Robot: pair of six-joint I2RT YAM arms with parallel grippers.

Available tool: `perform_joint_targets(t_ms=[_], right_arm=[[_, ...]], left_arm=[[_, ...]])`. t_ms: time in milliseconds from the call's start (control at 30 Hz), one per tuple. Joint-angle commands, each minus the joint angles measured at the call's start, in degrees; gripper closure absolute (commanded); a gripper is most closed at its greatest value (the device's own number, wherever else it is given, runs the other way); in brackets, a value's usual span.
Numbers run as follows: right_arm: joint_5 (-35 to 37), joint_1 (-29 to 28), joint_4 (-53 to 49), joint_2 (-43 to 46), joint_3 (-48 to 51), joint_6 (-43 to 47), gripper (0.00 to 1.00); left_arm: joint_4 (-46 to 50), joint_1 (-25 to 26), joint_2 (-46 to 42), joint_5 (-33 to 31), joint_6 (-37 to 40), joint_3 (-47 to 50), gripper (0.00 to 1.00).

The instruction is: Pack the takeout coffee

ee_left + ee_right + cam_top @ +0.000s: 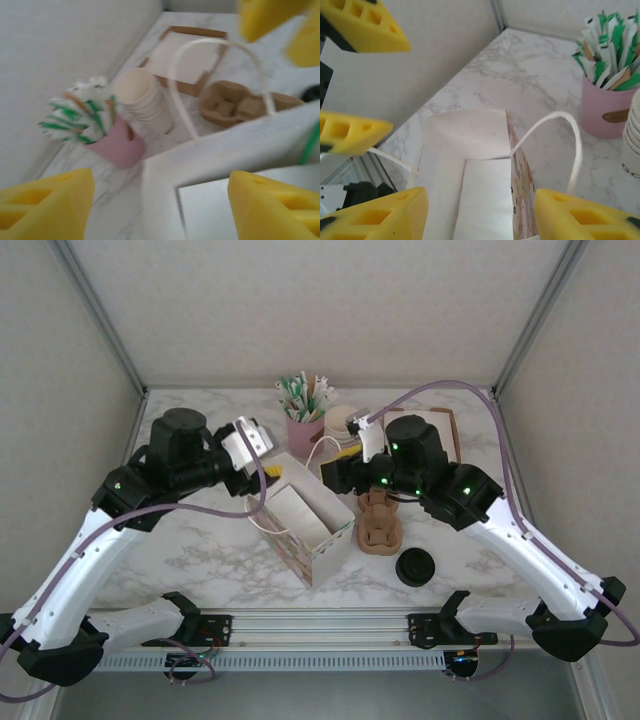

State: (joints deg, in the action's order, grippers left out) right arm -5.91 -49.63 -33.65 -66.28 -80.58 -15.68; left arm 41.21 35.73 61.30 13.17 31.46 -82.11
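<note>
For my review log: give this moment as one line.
left gripper open at paper bag rim | right gripper open by bag handle | empty paper cups and carrier on table, not yet bagged

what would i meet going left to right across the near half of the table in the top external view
open white paper bag with cord handles → brown moulded cardboard cup carrier → round black plastic lid
</note>
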Motion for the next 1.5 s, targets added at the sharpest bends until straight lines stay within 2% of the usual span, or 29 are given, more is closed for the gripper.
perform_joint_targets(t_ms=[0,133,267,367,467,500,567,633,733,833,900,967,1100,1233,1333,1467], right_arm=[[6.73,-0.49,5.69,4.86,1.94,1.27,0.35],[17.65,-0.55,10.51,9.99,5.92,2.30,0.26],[29.34,-0.55,13.78,14.76,9.47,5.07,0.20],[41.52,-0.39,16.10,18.10,12.76,7.49,0.18],[52.73,1.38,18.25,20.79,17.03,10.80,0.16],[55.26,2.65,18.77,21.80,18.71,11.64,0.14],[57.42,6.22,19.73,23.76,22.39,10.28,0.01],[54.27,11.97,21.56,25.91,27.23,8.10,0.01],[51.22,18.66,25.77,27.06,34.51,6.42,0.01],[52.31,22.53,32.07,27.17,41.71,5.85,0.01],[49.14,24.90,35.70,27.04,45.77,5.84,0.01],[45.31,26.95,38.71,26.20,48.82,6.41,0.01],[40.92,30.33,42.96,20.66,52.39,9.77,0.01],[38.61,33.25,48.74,13.92,55.35,10.25,0.01],[36.34,35.55,53.77,8.36,59.50,9.47,0.01],[35.79,37.88,58.79,1.43,61.18,9.14,0.01]], left_arm=[[-9.66,-4.20,-2.75,-10.43,-13.05,0.97,0.18],[-13.68,-10.04,-3.91,-16.10,-22.11,1.66,0.10],[-16.34,-16.13,-3.70,-27.19,-30.89,4.24,0.00],[-17.77,-21.47,-3.01,-32.46,-39.24,7.68,0.00],[-16.90,-26.19,-1.72,-33.87,-45.67,10.57,0.00],[-16.34,-27.29,-1.23,-34.71,-47.77,11.53,0.00],[-15.38,-29.52,-0.53,-36.22,-51.96,13.46,0.00],[-15.56,-31.27,-0.30,-37.42,-54.64,16.08,0.00],[-17.27,-32.30,0.12,-39.20,-54.29,20.18,0.00],[-18.08,-32.33,0.42,-41.75,-53.67,23.55,0.00],[-20.92,-32.30,-0.28,-45.43,-53.74,27.29,0.00],[-27.97,-32.32,-1.18,-44.44,-49.01,32.80,0.00],[-38.79,-32.31,-1.01,-42.90,-46.28,41.34,0.00],[-41.32,-32.30,1.54,-44.06,-46.99,44.85,0.00],[-42.73,-32.21,2.50,-41.61,-44.59,46.61,0.00],[-47.21,-32.23,2.12,-42.95,-42.86,50.73,0.00]])
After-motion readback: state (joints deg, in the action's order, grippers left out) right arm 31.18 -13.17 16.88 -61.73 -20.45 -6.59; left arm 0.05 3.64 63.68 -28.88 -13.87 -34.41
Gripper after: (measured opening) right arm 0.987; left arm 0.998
